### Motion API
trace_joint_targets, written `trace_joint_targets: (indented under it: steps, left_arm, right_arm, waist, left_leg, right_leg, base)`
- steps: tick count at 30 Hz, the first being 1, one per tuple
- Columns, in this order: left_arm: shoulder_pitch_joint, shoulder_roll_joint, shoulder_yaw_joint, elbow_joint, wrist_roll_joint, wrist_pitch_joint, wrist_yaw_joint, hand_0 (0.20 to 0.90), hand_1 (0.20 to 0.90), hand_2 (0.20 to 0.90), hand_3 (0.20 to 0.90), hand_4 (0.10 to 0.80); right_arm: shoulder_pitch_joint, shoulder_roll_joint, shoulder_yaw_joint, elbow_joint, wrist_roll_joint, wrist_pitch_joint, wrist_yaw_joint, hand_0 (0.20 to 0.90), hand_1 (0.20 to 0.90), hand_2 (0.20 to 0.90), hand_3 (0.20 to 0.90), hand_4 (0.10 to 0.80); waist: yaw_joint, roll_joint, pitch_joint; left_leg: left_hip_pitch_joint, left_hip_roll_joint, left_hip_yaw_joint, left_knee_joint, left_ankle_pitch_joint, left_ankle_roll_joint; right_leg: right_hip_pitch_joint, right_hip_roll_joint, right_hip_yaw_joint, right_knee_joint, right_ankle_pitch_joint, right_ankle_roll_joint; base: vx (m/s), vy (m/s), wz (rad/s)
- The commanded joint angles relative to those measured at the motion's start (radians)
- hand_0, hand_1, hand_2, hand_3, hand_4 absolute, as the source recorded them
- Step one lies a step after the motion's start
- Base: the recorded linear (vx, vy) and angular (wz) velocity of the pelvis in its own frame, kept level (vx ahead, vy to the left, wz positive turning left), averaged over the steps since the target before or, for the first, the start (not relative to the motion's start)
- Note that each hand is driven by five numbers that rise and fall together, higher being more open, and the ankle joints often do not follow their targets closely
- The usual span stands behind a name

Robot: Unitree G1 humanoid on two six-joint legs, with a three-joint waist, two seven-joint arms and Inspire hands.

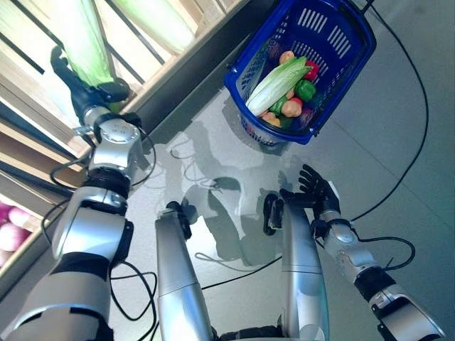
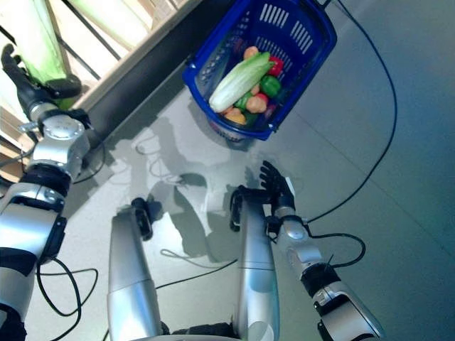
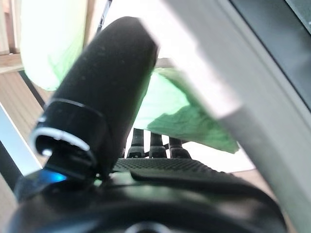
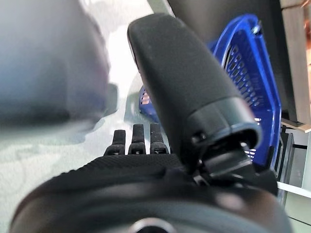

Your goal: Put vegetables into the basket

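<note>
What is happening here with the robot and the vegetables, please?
The robot is loading vegetables into a blue basket on the floor. The basket already holds a long pale cabbage and smaller red, green and orange vegetables. The left hand is up at the wooden shelf, against a green leafy cabbage there; whether it grips it is unclear. The right hand hangs open and empty near the basket.

Looks like a shop's produce section, or a mock-up of one: slatted wooden display shelves (image 1: 178, 42) stocked with pale green cabbages (image 1: 85, 42) and reddish onions (image 1: 8, 227), beside a blue plastic shopping basket (image 1: 348, 64) of vegetables (image 1: 284, 85) on smooth grey floor (image 1: 398, 163).
</note>
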Motion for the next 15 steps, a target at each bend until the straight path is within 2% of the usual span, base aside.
trace_joint_targets:
  steps: [1,3,4,5,10,15]
  left_arm:
    - [-0.048,0.059,-0.037,0.057,-0.032,0.003,-0.016,0.9,0.9,0.9,0.9,0.8]
    - [-0.05,0.07,-0.038,0.082,-0.08,0.017,-0.058,0.9,0.9,0.9,0.9,0.8]
    - [-0.05,0.075,-0.04,0.093,-0.091,0.007,-0.078,0.505,0.505,0.505,0.505,0.536]
    - [-0.045,0.077,-0.036,0.095,-0.107,-0.006,-0.086,0.3,0.3,0.3,0.3,0.4]
    - [-0.02,0.086,-0.031,0.088,-0.131,-0.015,-0.105,0.3,0.3,0.3,0.3,0.4]
    - [0.032,0.1,0.0,0.092,-0.155,-0.036,-0.137,0.3,0.3,0.3,0.3,0.4]
  right_arm:
    - [0.037,-0.025,-0.054,-0.053,0.043,-0.059,0.001,0.9,0.9,0.9,0.9,0.8]
    - [0.05,-0.033,-0.058,-0.061,0.039,-0.072,0.011,0.9,0.9,0.9,0.9,0.8]
    - [0.059,-0.036,-0.06,-0.066,0.032,-0.083,0.013,0.9,0.9,0.9,0.9,0.8]
    - [0.073,-0.038,-0.06,-0.075,0.024,-0.099,0.013,0.9,0.9,0.9,0.9,0.8]
    - [0.079,-0.045,-0.059,-0.087,0.021,-0.116,0.016,0.9,0.9,0.9,0.9,0.8]
    - [0.091,-0.049,-0.059,-0.086,0.013,-0.133,0.036,0.9,0.9,0.9,0.9,0.8]
  waist:
    - [-0.008,-0.005,-0.009]
    - [-0.014,-0.005,-0.01]
    - [-0.016,-0.004,-0.011]
    - [-0.017,-0.003,-0.011]
    - [-0.018,0.006,-0.015]
    - [-0.024,0.03,-0.034]
  left_leg:
    - [0.065,0.01,0.066,0.019,-0.133,0.052]
    - [0.053,0.013,0.065,0.039,-0.14,0.056]
    - [0.05,0.014,0.065,0.043,-0.142,0.057]
    - [0.051,0.016,0.066,0.045,-0.144,0.058]
    - [0.07,0.026,0.076,0.041,-0.148,0.061]
    - [0.18,0.041,0.108,-0.021,-0.143,0.059]
  right_leg:
    - [0.09,-0.044,0.03,-0.059,-0.013,0.015]
    - [0.08,-0.045,0.032,-0.048,-0.016,0.012]
    - [0.077,-0.046,0.032,-0.046,-0.017,0.012]
    - [0.079,-0.048,0.03,-0.044,-0.02,0.011]
    - [0.093,-0.055,0.027,-0.044,-0.026,0.01]
    - [0.193,-0.058,0.026,-0.094,-0.033,0.009]
  base:
    - [-0.008,0.04,-0.35]
    - [-0.006,0.036,-0.06]
    - [-0.001,0.037,0.21]
    - [-0.001,0.03,0.14]
    - [-0.003,0.008,-0.03]
    - [0.012,0.009,-0.01]
